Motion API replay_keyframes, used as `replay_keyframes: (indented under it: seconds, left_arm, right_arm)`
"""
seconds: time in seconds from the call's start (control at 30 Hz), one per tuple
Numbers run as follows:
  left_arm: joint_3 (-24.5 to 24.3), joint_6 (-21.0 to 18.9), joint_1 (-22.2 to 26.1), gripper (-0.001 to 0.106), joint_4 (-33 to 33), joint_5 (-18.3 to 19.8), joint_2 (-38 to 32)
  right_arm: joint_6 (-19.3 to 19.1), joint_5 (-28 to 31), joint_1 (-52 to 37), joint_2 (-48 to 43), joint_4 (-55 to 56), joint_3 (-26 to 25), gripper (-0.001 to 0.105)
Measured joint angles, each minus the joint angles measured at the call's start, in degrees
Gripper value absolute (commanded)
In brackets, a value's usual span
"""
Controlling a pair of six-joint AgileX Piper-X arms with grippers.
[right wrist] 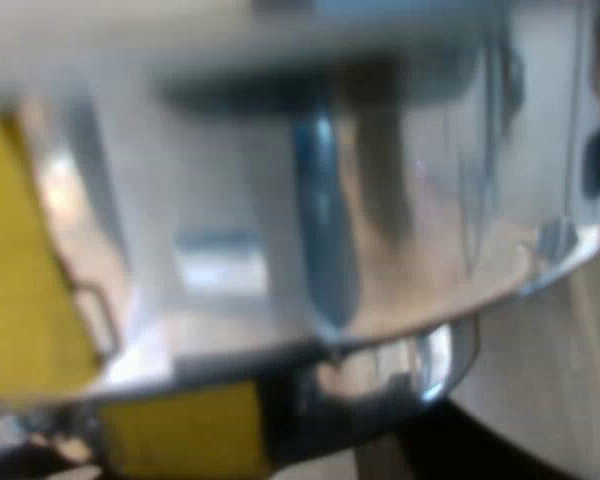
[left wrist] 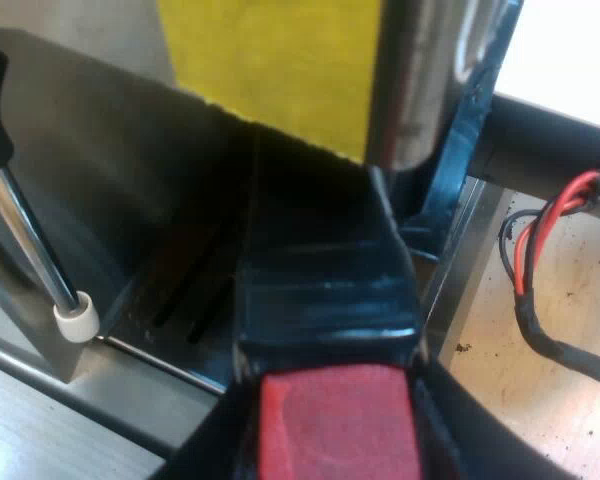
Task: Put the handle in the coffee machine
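Left wrist: left claw [left wrist: 330, 440] clamped on handle [left wrist: 325, 290] near its red end [left wrist: 335, 425], far end under espresso machine [left wrist: 420, 90] front. Likely stiff, smooth, nose-heavy; best gripped mid-handle. Right wrist: close against machine's shiny metal, yellow label [right wrist: 180, 440] adjacent.

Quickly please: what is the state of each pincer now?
Left pincer: closed on the holder's handle, near its red end.
Right pincer: cannot be told.

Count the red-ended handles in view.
1. The dark handle, with its red end outward, points at the espresso machine front, under its yellow label. Others could be hidden.
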Motion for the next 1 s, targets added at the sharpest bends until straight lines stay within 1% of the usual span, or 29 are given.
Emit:
replay_keyframes:
  seconds: [0.07,0.13,0.17,0.23,0.33,0.73,0.77,0.83,0.9,1.0]
  left_arm:
    - [0.0,0.0,0.0,0.0,0.0,0.0,0.0]
    - [0.0,0.0,0.0,0.0,-0.1,0.0,0.0]
    - [0.0,0.0,0.0,0.0,-0.25,0.0,0.0]
    - [0.0,0.08,0.0,0.0,-0.85,0.0,0.0]
    - [0.0,0.38,0.0,0.0,-1.29,0.0,0.0]
    - [0.0,0.46,0.0,0.0,-1.29,0.0,0.0]
    - [0.0,0.46,0.0,0.0,-1.29,0.0,0.0]
    - [0.0,0.46,0.0,0.0,-1.29,0.0,0.0]
    - [0.0,0.56,0.0,0.0,-1.29,0.0,0.0]
    - [0.0,0.61,0.05,0.0,-1.43,-0.13,0.0]
  right_arm:
    - [-1.35,0.0,0.0,0.0,-1.04,0.0,0.028]
    - [-4.69,0.0,0.0,0.32,-2.49,0.0,0.028]
    - [-5.62,-0.13,0.0,0.45,-2.94,0.0,0.028]
    - [-8.65,-0.32,0.0,0.83,-4.78,0.0,0.028]
    - [-9.73,-0.38,0.0,0.96,-5.62,0.0,0.028]
    - [-10.61,-1.6,0.0,1.47,-8.3,0.0,0.029]
    - [-10.7,-1.58,0.0,1.47,-8.4,0.0,0.029]
    - [-11.0,-1.58,0.0,1.47,-8.39,0.12,0.038]
    - [-11.62,-1.35,0.0,1.47,-8.56,0.12,0.043]
    - [-12.45,-0.74,-0.04,1.47,-9.04,0.37,0.043]
